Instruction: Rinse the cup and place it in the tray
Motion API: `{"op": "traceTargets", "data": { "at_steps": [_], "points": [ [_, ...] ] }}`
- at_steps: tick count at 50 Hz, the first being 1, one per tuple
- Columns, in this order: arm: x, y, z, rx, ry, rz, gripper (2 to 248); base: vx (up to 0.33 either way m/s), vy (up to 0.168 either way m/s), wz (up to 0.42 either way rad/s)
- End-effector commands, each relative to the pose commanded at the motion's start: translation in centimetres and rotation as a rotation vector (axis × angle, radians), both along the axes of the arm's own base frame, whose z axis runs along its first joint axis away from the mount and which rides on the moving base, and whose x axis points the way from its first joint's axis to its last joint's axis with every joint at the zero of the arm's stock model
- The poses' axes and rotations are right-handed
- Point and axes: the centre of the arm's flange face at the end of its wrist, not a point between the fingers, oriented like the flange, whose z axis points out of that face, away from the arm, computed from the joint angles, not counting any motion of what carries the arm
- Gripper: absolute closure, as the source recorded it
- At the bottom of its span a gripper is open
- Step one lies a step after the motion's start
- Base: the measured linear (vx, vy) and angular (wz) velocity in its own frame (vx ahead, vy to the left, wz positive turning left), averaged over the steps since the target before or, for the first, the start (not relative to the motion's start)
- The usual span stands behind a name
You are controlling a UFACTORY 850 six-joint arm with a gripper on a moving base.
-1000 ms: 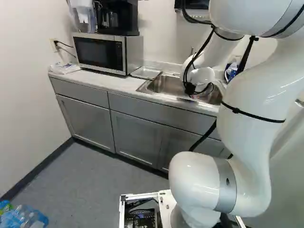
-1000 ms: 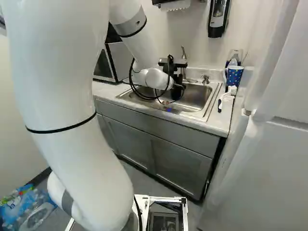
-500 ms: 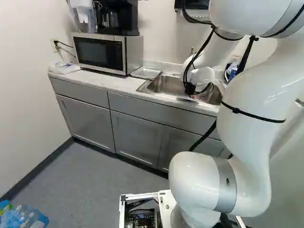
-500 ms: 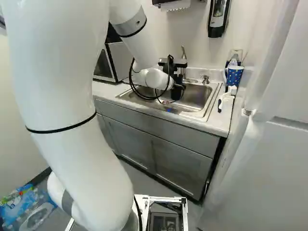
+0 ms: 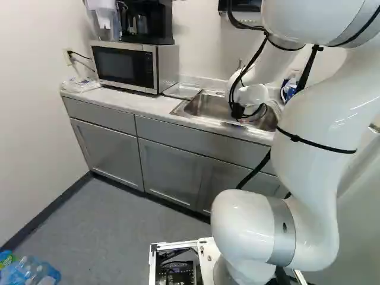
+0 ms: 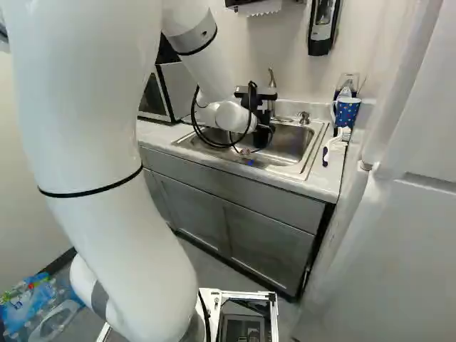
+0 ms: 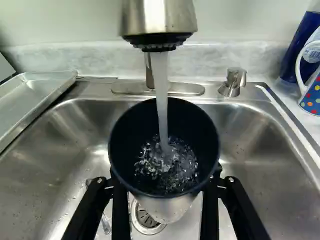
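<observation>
Under the faucet (image 7: 160, 17), over the sink (image 7: 270, 160), your gripper (image 6: 262, 135) is holding the dark cup (image 7: 122, 145) from both sides; water (image 7: 161, 95) is streaming in and churning inside.

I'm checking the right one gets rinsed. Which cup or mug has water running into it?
The dark-lined cup between the jaws, under the faucet; the other, a blue mug with coloured dots, stands beside the sink.

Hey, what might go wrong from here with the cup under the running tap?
Water is running from the faucet straight into the cup, so it may overflow or splash. As it fills, it could slip between the fingers. Carried unemptied to the tray, it might spill.
</observation>
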Motion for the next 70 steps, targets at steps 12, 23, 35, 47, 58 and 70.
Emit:
{"op": "traceTargets", "data": {
  "at_steps": [12,23,35,47,58,70],
  "points": [
    [0.0,0.0,0.0,0.0,0.0,0.0,125,0.0,0.0,0.0],
    [0.0,0.0,0.0,0.0,0.0,0.0,125,0.0,0.0,0.0],
    [0.0,0.0,0.0,0.0,0.0,0.0,125,0.0,0.0,0.0],
    [0.0,0.0,0.0,0.0,0.0,0.0,125,0.0,0.0,0.0],
    [0.0,0.0,0.0,0.0,0.0,0.0,125,0.0,0.0,0.0],
    [0.0,0.0,0.0,0.0,0.0,0.0,125,0.0,0.0,0.0]
  ]
}}
